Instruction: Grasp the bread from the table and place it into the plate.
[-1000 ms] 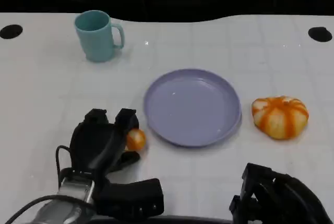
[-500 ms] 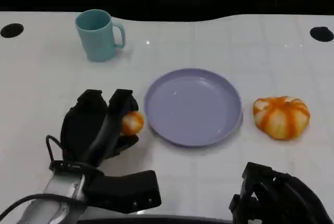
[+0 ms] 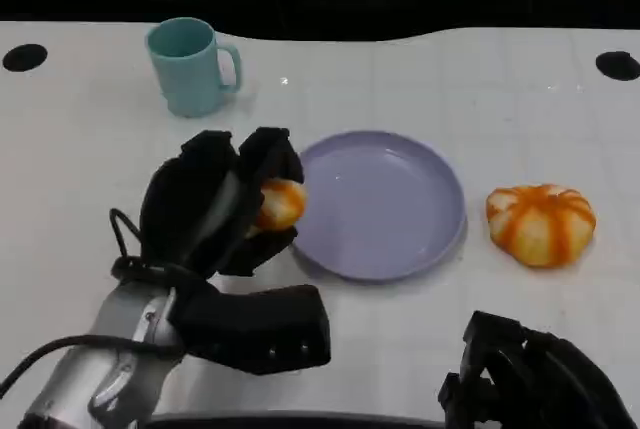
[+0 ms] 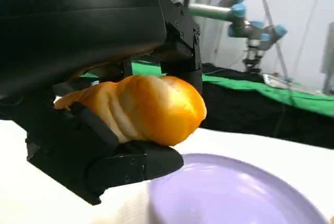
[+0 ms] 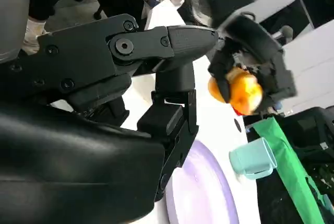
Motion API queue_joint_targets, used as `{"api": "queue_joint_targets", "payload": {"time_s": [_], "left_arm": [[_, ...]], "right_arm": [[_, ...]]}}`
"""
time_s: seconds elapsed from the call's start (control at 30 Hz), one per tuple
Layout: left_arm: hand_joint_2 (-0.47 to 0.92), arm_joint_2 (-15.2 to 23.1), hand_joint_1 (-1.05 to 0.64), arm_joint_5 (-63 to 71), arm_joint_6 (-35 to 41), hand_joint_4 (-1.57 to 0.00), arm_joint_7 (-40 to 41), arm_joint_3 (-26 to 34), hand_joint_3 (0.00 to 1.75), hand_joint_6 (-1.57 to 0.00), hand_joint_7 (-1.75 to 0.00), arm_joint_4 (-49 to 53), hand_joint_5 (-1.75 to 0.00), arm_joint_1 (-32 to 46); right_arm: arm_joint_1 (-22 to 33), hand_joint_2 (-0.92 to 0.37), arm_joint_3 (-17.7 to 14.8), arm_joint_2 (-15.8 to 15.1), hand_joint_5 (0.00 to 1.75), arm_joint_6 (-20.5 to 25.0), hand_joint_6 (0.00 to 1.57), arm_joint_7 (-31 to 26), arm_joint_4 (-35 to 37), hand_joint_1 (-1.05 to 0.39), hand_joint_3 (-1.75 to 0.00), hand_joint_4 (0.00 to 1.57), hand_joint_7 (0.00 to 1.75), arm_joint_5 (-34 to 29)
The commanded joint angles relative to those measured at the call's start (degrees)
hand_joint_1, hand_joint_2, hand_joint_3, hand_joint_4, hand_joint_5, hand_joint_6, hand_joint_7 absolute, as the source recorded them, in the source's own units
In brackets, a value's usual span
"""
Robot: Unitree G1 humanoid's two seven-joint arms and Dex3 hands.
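My left hand (image 3: 215, 214) grips a small golden-orange bread roll (image 3: 277, 203) and holds it above the table, right at the left rim of the lilac plate (image 3: 400, 239). In the left wrist view the roll (image 4: 141, 109) sits between the black fingers (image 4: 104, 156) with the plate (image 4: 229, 192) just beyond it. The right wrist view shows the same roll (image 5: 241, 91) held in the left hand (image 5: 255, 62) over the plate's edge (image 5: 201, 192). My right hand (image 3: 535, 379) rests at the near right of the table, fingers curled in with nothing in them.
A teal mug (image 3: 190, 64) stands at the back left. An orange-and-white striped pumpkin-shaped bun (image 3: 540, 223) lies to the right of the plate. Two black holes mark the table's far corners (image 3: 24, 56). Bare white table lies between the plate and my right hand.
My left hand has lifted the roll off the table and carried it up and to the right, from beside the plate to its left rim. The right hand has not moved.
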Motion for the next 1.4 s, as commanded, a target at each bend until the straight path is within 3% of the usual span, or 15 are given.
{"api": "queue_joint_targets", "payload": {"time_s": [0.03, 0.13, 0.47, 0.77, 0.8, 0.83, 0.87, 0.93, 1.0, 1.03, 1.13, 1.2, 1.4], "left_arm": [[0.37, -2.4, -0.08, -2.0, -3.3, -0.94, -1.1, -0.4, 1.19, -0.74, -1.75, 5.4, -1.75, -4.7], [0.38, -4.5, -0.12, -3.5, -4.9, -0.95, -2.0, -0.7, 1.27, -0.75, -1.75, 9.2, -1.75, -7.4], [0.39, -8.7, -0.14, -3.4, -7.1, -0.96, -3.0, -2.9, 1.28, -0.75, -1.75, 20.9, -1.75, -14.9], [0.45, -9.9, -0.19, -2.3, -7.3, -0.95, -3.7, -5.1, 1.11, -0.70, -1.75, 29.1, -1.75, -19.6], [0.47, -10.0, -0.19, -2.5, -7.2, -0.91, -4.2, -5.1, 1.01, -0.77, -1.45, 29.5, -1.75, -19.8], [0.47, -10.0, -0.19, -2.6, -6.7, -0.90, -5.5, -5.2, 0.96, -0.80, -1.33, 29.8, -1.75, -20.1], [0.52, -10.2, -0.21, -2.9, -6.2, -0.87, -6.6, -5.2, 0.81, -0.86, -1.07, 30.0, -1.69, -20.3], [0.73, -10.2, -0.25, -2.3, -5.8, -0.80, -7.7, -5.7, 0.36, -0.99, -0.45, 30.4, -1.43, -20.7], [0.86, -9.8, -0.32, -0.8, -5.2, -0.72, -8.5, -6.9, 0.17, -0.92, -0.16, 30.6, -1.16, -21.1], [0.90, -9.8, -0.37, -0.5, -4.9, -0.68, -9.0, -7.3, 0.15, -0.81, -0.07, 30.7, -0.92, -21.2], [0.92, -9.8, -0.55, -0.7, -2.2, -0.53, -13.2, -7.9, 0.17, -0.54, -0.01, 29.4, -0.41, -21.2], [0.92, -9.6, -0.72, -0.7, -1.0, -0.40, -15.5, -8.1, 0.19, -0.36, 0.00, 28.3, -0.23, -21.0], [0.92, -8.6, -0.93, -0.1, 0.7, -0.22, -17.2, -8.6, 0.26, -0.14, 0.00, 25.9, -0.08, -20.4]], "right_arm": [[0.4, -0.92, -0.1, -0.4, 1.60, -0.6, 0.77, 0.2, 0.1, -0.71, -0.24, 0.86, 1.35, 0.2], [0.6, -0.92, 0.1, -0.3, 1.60, 0.0, 0.77, -0.3, -0.5, -0.71, -0.23, 0.86, 1.36, 0.1], [1.2, -0.92, 0.6, -0.5, 1.61, 0.1, 0.77, -0.8, -1.2, -0.70, -0.24, 0.85, 1.38, -0.1], [1.9, -0.92, 0.8, -0.6, 1.61, -0.4, 0.76, 0.1, -1.1, -0.70, -0.24, 0.85, 1.39, 0.3], [2.0, -0.92, 0.8, -0.6, 1.61, -0.6, 0.76, 0.2, -1.1, -0.71, -0.24, 0.85, 1.39, 0.2], [2.2, -0.92, 0.8, -0.6, 1.61, -0.6, 0.76, 0.1, -1.3, -0.71, -0.24, 0.85, 1.38, 0.1], [2.3, -0.92, 0.8, -0.7, 1.61, -0.6, 0.77, 0.0, -1.5, -0.71, -0.23, 0.85, 1.38, 0.1], [2.5, -0.92, 0.7, -0.7, 1.61, -0.5, 0.77, 0.0, -1.7, -0.71, -0.23, 0.86, 1.38, 0.2], [2.6, -0.92, 0.7, -0.8, 1.61, -0.6, 0.77, 0.3, -1.7, -0.71, -0.24, 0.86, 1.38, 0.3], [2.6, -0.92, 0.7, -0.8, 1.61, -0.8, 0.77, 0.4, -1.7, -0.71, -0.25, 0.86, 1.38, 0.2], [2.3, -0.92, 0.6, -0.8, 1.61, -1.1, 0.77, 1.0, -1.1, -0.71, -0.25, 0.86, 1.39, 0.4], [2.2, -0.92, 0.5, -0.8, 1.61, -1.3, 0.76, 1.2, -0.8, -0.71, -0.25, 0.86, 1.39, 0.4], [2.3, -0.92, 0.5, -0.8, 1.61, -1.4, 0.76, 0.9, -1.1, -0.71, -0.26, 0.85, 1.39, 0.0]]}}
